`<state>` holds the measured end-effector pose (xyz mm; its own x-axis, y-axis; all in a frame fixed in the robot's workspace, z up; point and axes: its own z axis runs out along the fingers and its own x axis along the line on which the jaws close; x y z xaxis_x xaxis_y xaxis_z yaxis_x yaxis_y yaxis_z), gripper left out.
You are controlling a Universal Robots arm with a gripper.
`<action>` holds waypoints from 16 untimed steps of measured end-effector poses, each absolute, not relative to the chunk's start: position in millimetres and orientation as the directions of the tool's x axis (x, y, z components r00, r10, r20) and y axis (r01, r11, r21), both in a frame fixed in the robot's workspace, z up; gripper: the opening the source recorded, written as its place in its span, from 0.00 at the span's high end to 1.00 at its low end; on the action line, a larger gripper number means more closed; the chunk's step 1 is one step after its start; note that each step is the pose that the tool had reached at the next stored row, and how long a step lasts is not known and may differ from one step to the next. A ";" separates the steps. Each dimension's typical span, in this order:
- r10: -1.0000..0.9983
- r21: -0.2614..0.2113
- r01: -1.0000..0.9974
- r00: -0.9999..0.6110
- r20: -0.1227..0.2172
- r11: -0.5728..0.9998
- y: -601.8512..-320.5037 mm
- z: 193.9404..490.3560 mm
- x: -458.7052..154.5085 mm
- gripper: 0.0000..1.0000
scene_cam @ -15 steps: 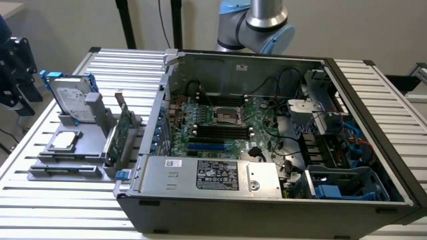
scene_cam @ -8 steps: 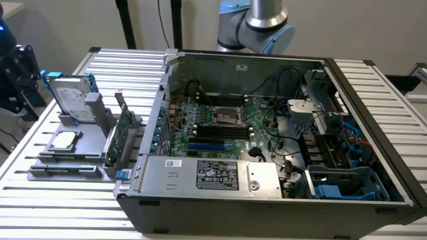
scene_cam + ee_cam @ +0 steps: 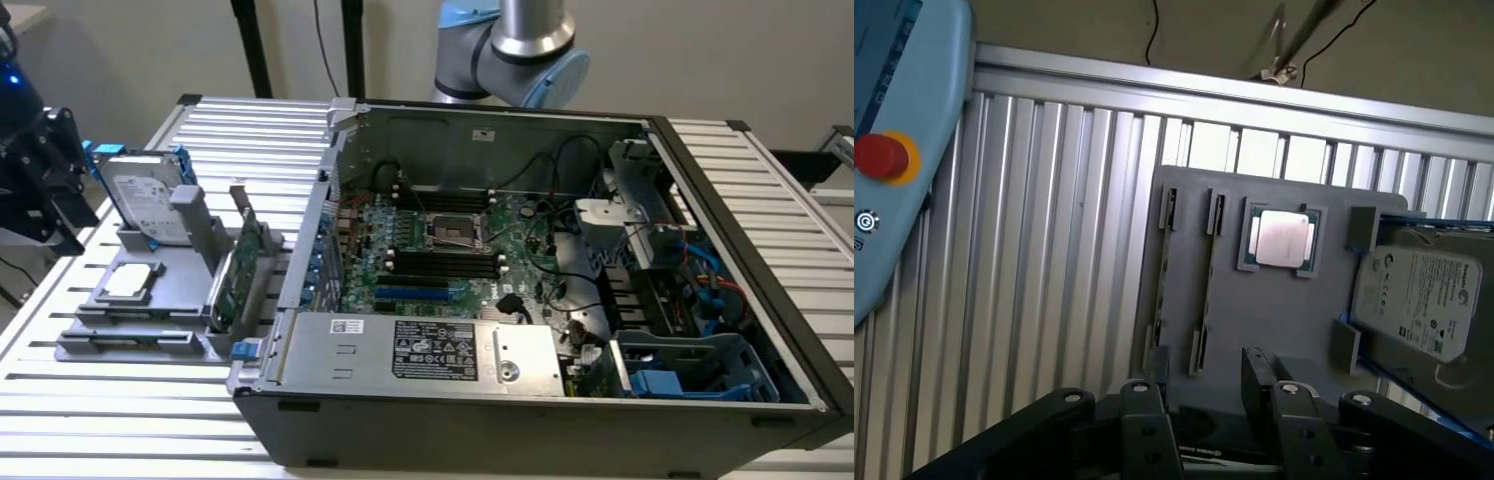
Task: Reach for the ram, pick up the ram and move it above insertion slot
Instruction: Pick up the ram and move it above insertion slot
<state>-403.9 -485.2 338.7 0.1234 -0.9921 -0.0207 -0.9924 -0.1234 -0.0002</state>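
Jaws stand apart near the grey holder (image 3: 1284, 310) and hard drive (image 3: 1424, 295).

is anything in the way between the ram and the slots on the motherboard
Yes. The case's side wall rises between the grey fixture where the ram stands and the motherboard's black slots. Nothing visible sits over the slots.

The exterior view looks obliquely down over the open grey metal computer case (image 3: 441, 430) and grey plastic parts holder (image 3: 134, 345); the wrist view faces down close above that holder.
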 end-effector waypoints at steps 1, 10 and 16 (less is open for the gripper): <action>-0.992 0.000 -0.992 0.123 -0.021 -0.123 -485.8 337.0 -404.0 0.58; -0.992 0.000 -0.992 0.123 -0.021 -0.123 -493.4 320.5 -404.0 0.58; -0.992 0.000 -0.992 0.123 -0.021 -0.123 -497.7 309.6 -404.0 0.58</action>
<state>-404.0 -497.7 309.6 0.1230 -0.9922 -0.0207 -0.9924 -0.1230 -0.0001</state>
